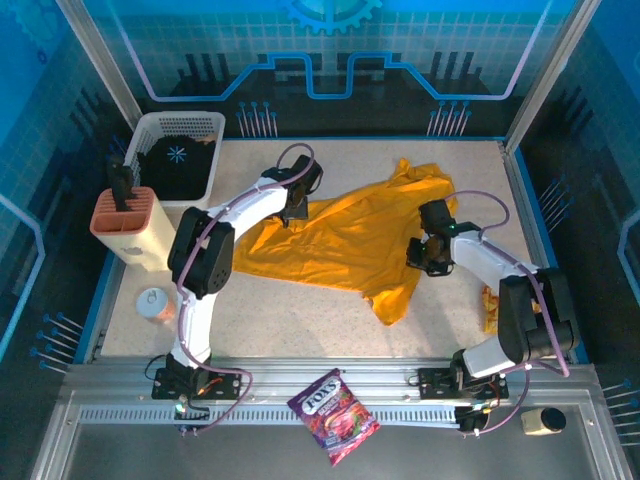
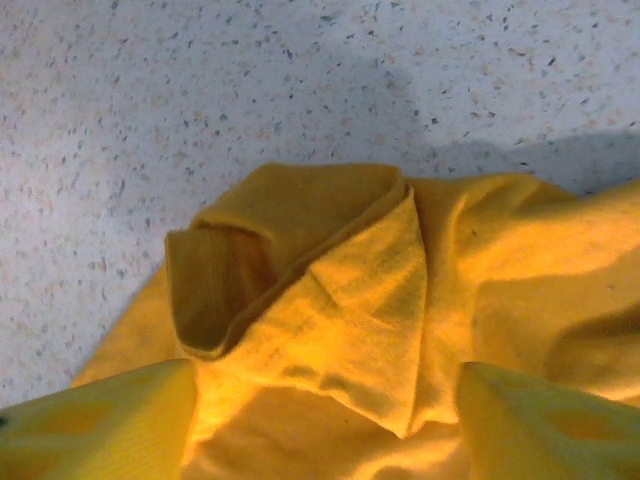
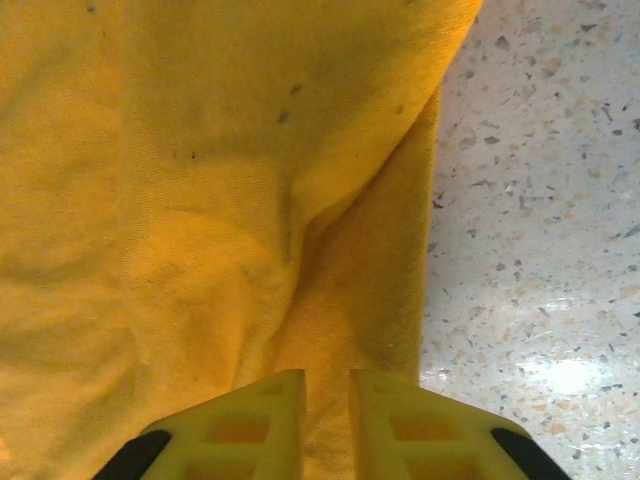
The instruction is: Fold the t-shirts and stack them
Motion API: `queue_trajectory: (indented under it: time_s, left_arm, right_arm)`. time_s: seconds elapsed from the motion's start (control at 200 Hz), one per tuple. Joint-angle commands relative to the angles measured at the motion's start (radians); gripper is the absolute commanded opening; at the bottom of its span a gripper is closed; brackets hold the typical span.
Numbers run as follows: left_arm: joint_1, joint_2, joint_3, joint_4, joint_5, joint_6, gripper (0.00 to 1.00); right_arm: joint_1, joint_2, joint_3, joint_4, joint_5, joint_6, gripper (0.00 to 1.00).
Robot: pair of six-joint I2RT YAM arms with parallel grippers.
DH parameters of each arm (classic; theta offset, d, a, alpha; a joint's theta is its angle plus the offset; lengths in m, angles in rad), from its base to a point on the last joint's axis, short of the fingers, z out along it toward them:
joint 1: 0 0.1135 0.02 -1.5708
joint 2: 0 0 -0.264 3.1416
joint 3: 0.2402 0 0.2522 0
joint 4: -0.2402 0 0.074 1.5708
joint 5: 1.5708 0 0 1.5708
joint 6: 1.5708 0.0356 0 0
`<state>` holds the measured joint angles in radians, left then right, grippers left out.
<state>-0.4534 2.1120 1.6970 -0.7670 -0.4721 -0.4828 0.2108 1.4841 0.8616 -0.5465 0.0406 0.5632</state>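
Right wrist view: right gripper (image 3: 327,385) pinches a shirt (image 3: 200,200) fold; top view: left gripper (image 2: 325,372) gapes wide above another part of the shirt, near bench (image 2: 150,100) centre.

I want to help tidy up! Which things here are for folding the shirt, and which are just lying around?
For the job: t-shirt; left gripper; right gripper.
Lying about: white basket; cream holder; sweets bag; small round tub.

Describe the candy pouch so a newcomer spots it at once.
Start at the metal rail running along the near edge. Midway along it lies the candy pouch. It is glossy purple-pink with white lettering, the one printed, colourful thing on that bare metal.
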Motion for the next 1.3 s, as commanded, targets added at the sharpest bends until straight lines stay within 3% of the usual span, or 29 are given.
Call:
queue_trajectory:
  time_s: [0.0,0.18,0.48,0.946,1.046,1.241,1.296]
  left_arm:
    - [0.010,0.027,0.038,0.011,0.027,0.000,0.61]
    - [0.010,0.076,0.096,0.014,0.039,-0.007,0.57]
    - [0.023,0.145,0.152,0.010,0.029,-0.027,0.40]
    - [0.045,0.177,0.124,0.044,0.047,-0.045,0.36]
    - [0.048,0.172,0.113,0.053,0.048,-0.049,0.30]
    - [0.049,0.154,0.098,0.068,0.047,-0.053,0.00]
    - [0.048,0.144,0.093,0.072,0.045,-0.053,0.00]
  right_arm:
    - [0.022,0.019,-0.010,0.023,-0.015,0.021,0.18]
    - [0.029,0.031,-0.006,0.022,-0.015,0.017,0.16]
    - [0.029,0.038,-0.002,0.011,-0.013,0.003,0.12]
    - [0.029,0.036,-0.003,0.006,-0.017,-0.005,0.10]
    - [0.029,0.037,-0.003,0.006,-0.017,-0.003,0.10]
    - [0.029,0.037,-0.006,0.008,-0.018,-0.003,0.09]
    - [0.029,0.038,-0.006,0.008,-0.018,-0.003,0.09]
